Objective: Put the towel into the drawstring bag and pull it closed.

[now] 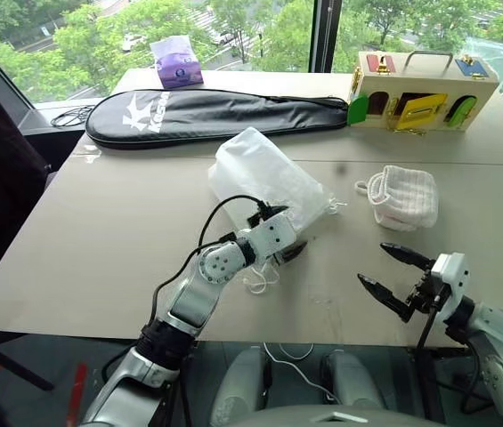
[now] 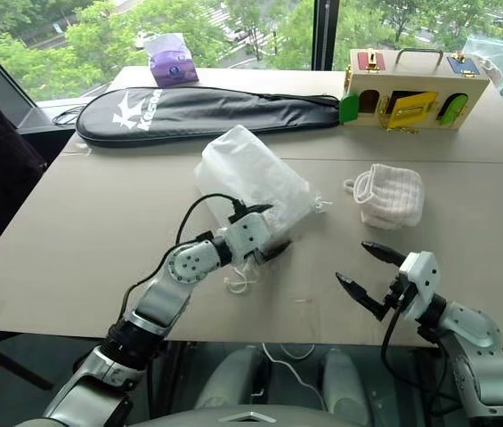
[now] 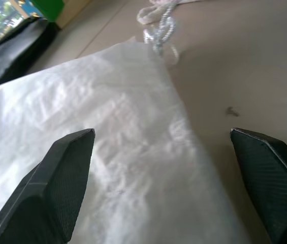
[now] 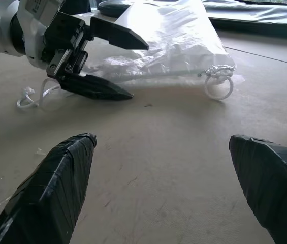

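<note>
black racket case [image 1: 206, 114] | purple tissue pack [image 1: 176, 62] | wooden box [image 1: 420, 91] (coloured doors)

The left claw [image 1: 288, 238] covers the drawstring bag's [image 1: 260, 173] near end — its mouth is hidden.

The drawstring bag [image 1: 264, 178] is thin, crinkly, translucent white fabric with twisted white cord, and the towel [image 1: 402, 197] at its 3 o'clock is soft quilted white cloth. Both lie on a smooth, matt beige bench [image 1: 100, 231]; the racket case [image 1: 206, 114] at 12 o'clock is matt black fabric, beside a pale wooden box [image 1: 422, 89].
</note>
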